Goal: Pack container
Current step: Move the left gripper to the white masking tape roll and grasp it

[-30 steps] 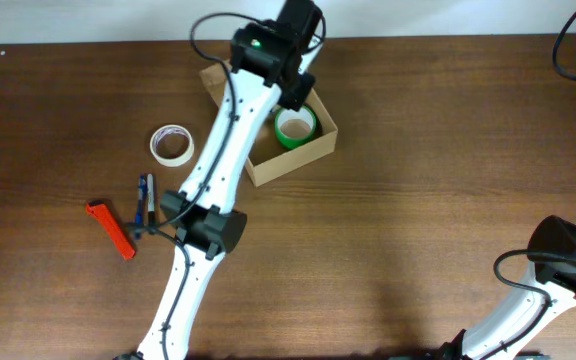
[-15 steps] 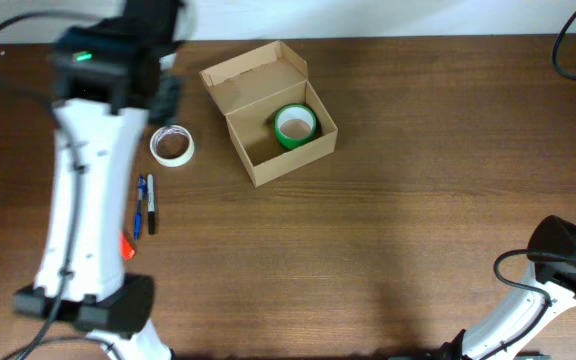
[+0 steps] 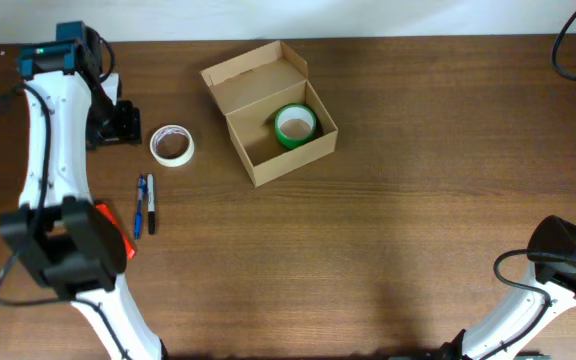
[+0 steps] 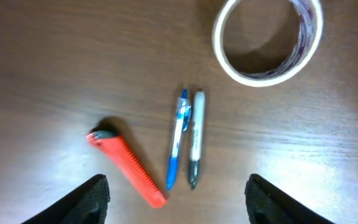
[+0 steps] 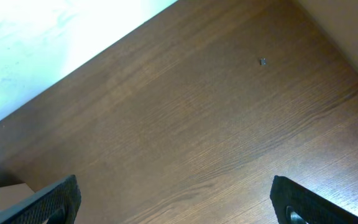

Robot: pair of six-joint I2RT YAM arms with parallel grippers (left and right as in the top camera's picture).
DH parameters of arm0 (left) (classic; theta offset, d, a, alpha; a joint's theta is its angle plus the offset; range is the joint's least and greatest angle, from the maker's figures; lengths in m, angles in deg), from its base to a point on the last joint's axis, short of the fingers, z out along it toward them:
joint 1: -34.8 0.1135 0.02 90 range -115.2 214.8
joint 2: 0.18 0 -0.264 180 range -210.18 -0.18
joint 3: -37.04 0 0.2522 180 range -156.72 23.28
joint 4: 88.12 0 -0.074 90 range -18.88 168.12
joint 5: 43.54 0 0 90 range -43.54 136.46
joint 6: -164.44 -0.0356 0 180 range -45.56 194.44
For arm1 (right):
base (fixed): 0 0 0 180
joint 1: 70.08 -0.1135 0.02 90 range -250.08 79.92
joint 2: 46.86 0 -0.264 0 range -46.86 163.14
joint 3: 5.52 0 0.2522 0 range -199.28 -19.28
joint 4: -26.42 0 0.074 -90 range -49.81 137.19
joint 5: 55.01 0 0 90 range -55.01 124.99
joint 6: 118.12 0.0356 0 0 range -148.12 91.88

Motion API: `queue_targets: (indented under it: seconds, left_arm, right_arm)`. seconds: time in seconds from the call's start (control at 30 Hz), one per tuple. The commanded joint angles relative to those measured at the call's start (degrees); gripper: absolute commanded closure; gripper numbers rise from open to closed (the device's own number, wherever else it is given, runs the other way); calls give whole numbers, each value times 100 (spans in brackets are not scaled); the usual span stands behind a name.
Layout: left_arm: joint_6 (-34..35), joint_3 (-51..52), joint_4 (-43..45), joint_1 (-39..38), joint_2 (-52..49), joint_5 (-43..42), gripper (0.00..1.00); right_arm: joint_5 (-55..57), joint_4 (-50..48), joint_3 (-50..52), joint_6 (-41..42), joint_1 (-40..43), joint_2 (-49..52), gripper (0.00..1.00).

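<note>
While the left gripper (image 4: 178,200) hangs above the table (image 3: 418,220) with its jaws wide apart and nothing between them, loose items sit right under it. Left wrist view: blue pen (image 4: 178,140) and grey marker (image 4: 195,140) lie side by side, parallel, almost touching. An orange box cutter (image 4: 126,168) lies slanted just beside them, and a white tape roll (image 4: 267,38) lies flat beyond the pens.

Overhead: the white roll is just beside the gripper, between it and the container (image 3: 268,175). The pens' long axes run toward the near edge, below the roll. The cutter is partly hidden under the left arm.

The container sits centre-top of the table, lid flap (image 3: 253,75) open and tipped back to the upper left. A green tape roll (image 3: 295,126) lies flat in its far right corner; the rest of the inside is bare.

Key relation: the box lies to the image right of the left gripper, past the white roll. Its long axis runs diagonally, lower left to upper right. Left arm is much nearer.

Right gripper (image 5: 179,205) is also spread, empty, over bare wood, well apart from everything. Judgement: packing partly done, four items still out, white roll the likeliest next pick.
</note>
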Motion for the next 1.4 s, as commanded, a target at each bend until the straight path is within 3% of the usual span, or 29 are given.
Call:
queue_targets:
  seconds: [0.0,0.23,0.8,1.37]
  left_arm:
    - [11,24,74,-9,-616,-522,31]
    - [125,24,334,-72,-1379,-721,39]
    - [131,20,1766,-120,-1392,-1106,48]
    - [144,20,1829,-118,-1803,-1099,53]
  right_arm:
    - [-48,-17,-26,24,7,-70,1]
    - [-48,-15,-26,24,7,-70,1]
    - [-48,-17,-26,24,7,-70,1]
    - [-48,-15,-26,24,7,-70,1]
